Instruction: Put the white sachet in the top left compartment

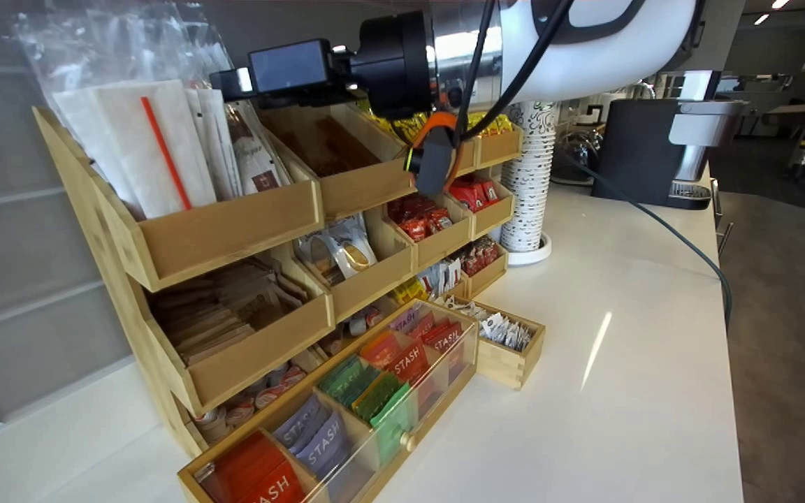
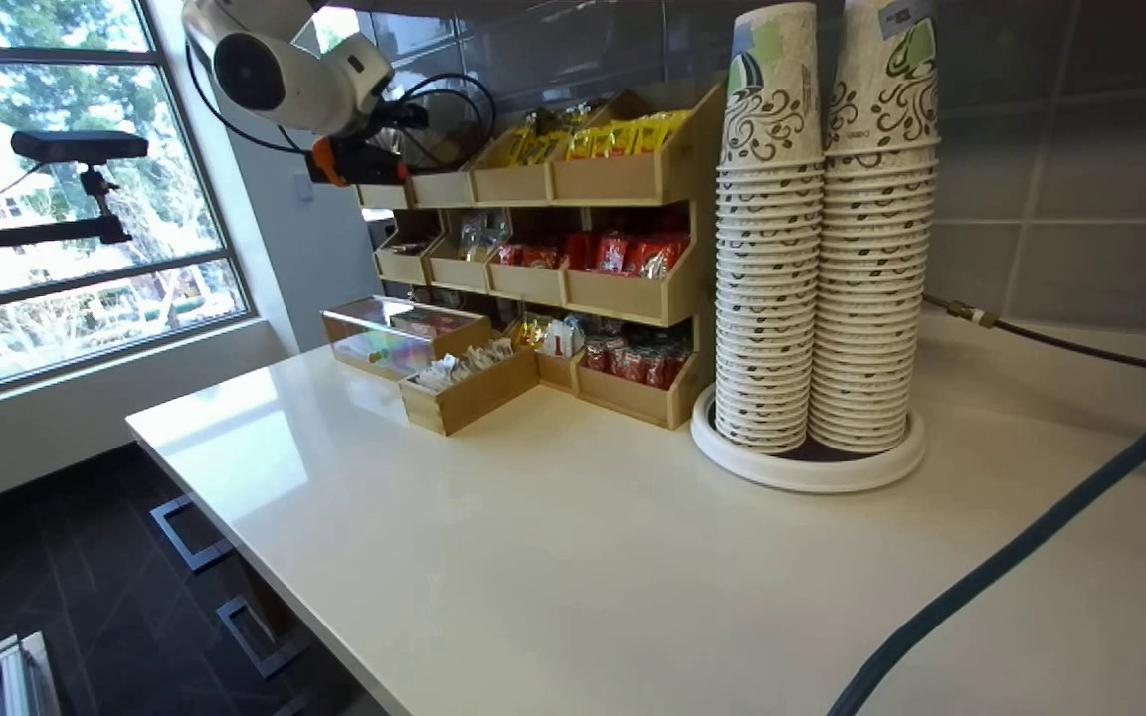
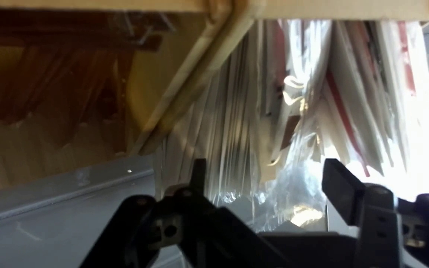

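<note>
White surface [image 1: 654,391] near a window [image 2: 51,194], jaws spread at a tiered wooden rack [image 1: 107,237]

Before a grey tiled wall [image 2: 1050,209] stands the rack, packets [image 2: 623,139] in many of its bins. On the surface in front of it are a wooden tea box [image 2: 462,338] with a clear lid [image 2: 404,316] and, just beside that, a smaller wooden box [image 1: 511,360] of white packets [image 1: 507,332]. Stacked paper cups [image 2: 767,298] stand in a round white tray [image 2: 808,477] beside the rack.

From above, a white arm [image 1: 598,63] extends in front of the top tier. Its jaws are at the top left compartment [image 1: 235,230], set wide apart, with nothing gripped between their tips in the wrist view. Clear plastic bags [image 1: 116,63] with white sheets [image 1: 182,140] crowd that compartment and rise well above its front; whether the jaws touch them is unclear. Beside the bags, in the same compartment, the white sachet [image 1: 256,157] stands tilted, a dark red-brown patch on its face.
</note>
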Tool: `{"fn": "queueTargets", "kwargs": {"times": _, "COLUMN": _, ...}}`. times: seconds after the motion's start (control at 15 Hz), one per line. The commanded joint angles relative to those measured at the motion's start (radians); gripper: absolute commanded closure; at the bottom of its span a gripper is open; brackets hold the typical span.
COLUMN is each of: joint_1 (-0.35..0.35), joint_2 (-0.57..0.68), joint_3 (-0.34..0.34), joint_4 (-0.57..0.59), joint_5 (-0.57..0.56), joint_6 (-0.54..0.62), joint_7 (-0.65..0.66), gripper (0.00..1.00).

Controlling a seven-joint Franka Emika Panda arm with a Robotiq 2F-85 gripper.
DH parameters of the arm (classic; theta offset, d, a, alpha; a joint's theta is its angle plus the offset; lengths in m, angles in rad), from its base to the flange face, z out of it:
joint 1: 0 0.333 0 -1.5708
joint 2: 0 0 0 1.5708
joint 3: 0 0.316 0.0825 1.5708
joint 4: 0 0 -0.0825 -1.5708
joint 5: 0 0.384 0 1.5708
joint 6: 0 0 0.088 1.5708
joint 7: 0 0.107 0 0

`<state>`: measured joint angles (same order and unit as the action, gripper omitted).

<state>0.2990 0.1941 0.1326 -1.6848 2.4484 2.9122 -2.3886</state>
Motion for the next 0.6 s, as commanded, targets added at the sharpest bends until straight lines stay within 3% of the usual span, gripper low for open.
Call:
{"fn": "queueTargets", "kwargs": {"times": 0.0, "joint_1": 0.003, "joint_2": -0.022, "joint_3": 0.007, "joint_4": -0.010, "joint_5": -0.031, "joint_6": 0.064, "joint_7": 0.017, "gripper": 0.00}}
{"fn": "queueTargets", "kwargs": {"times": 0.53, "joint_1": -0.001, "joint_2": -0.111, "joint_3": 0.028, "joint_4": -0.095, "joint_5": -0.124, "joint_6": 0.150, "joint_7": 0.049, "gripper": 0.00}}
